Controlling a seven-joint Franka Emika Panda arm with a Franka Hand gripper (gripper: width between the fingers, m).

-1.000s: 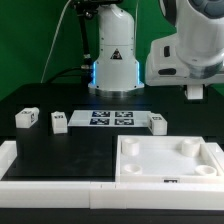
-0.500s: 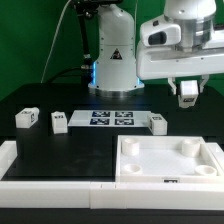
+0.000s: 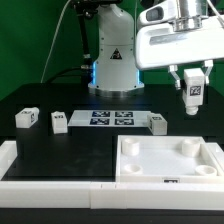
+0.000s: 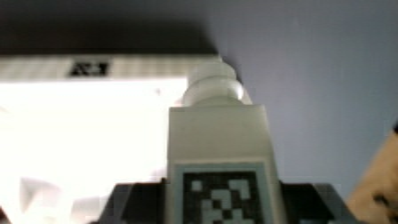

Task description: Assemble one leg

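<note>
My gripper [image 3: 194,90] is shut on a white leg [image 3: 194,95] with a black-and-white tag, held in the air at the exterior view's right, above the large white square tray-like piece [image 3: 170,159] with round corner sockets. In the wrist view the held leg [image 4: 221,140] fills the middle, tag toward the camera, between the dark fingers [image 4: 134,203]; the white square piece [image 4: 89,110] lies beyond it. Three more legs lie on the black table: two at the left [image 3: 26,118] [image 3: 60,122] and one [image 3: 157,123] next to the marker board.
The marker board [image 3: 111,119] lies flat at the table's middle. A white raised border [image 3: 50,170] runs along the table's front and left edge. The robot base [image 3: 114,60] stands at the back, before a green backdrop.
The gripper has risen with the leg in it; the leg, hidden behind the hand one second ago, now hangs in plain view.
</note>
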